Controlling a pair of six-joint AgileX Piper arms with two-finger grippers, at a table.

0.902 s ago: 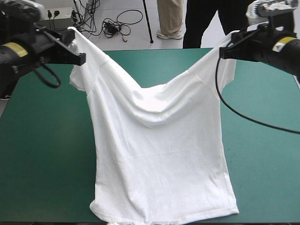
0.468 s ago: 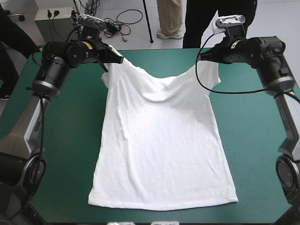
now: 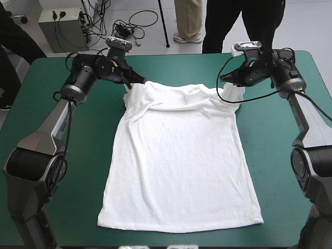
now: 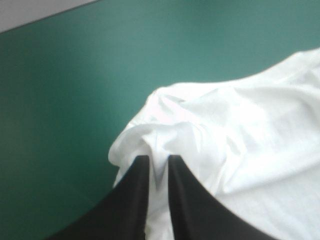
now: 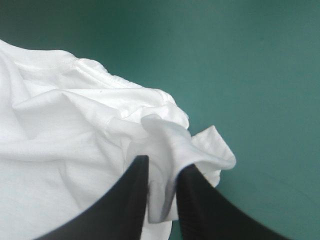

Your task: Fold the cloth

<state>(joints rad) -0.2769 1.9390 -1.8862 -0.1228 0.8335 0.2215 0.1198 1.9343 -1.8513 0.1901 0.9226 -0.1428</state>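
The white T-shirt [image 3: 179, 161] lies spread on the teal-green table, hem toward the near edge, shoulders bunched toward the far edge. My left gripper [image 3: 136, 81] is starting to open on the T-shirt at its left shoulder, low over the table. A pinch of the T-shirt [image 4: 210, 135] sits between the left gripper's [image 4: 157, 159] nearly closed fingers. My right gripper [image 3: 226, 80] is starting to open on the T-shirt's right shoulder. There the T-shirt [image 5: 75, 130] folds up between the right gripper's [image 5: 162, 162] fingers, the sleeve crumpled beside them.
Bare teal-green cover [image 3: 290, 155] lies to both sides of the shirt and beyond its collar. The right arm's cable hangs in a loop over the shirt's right shoulder.
Both grippers have come down and inward from a high lift toward the far part of the table. The shirt has gone from hanging stretched between them to lying flat.
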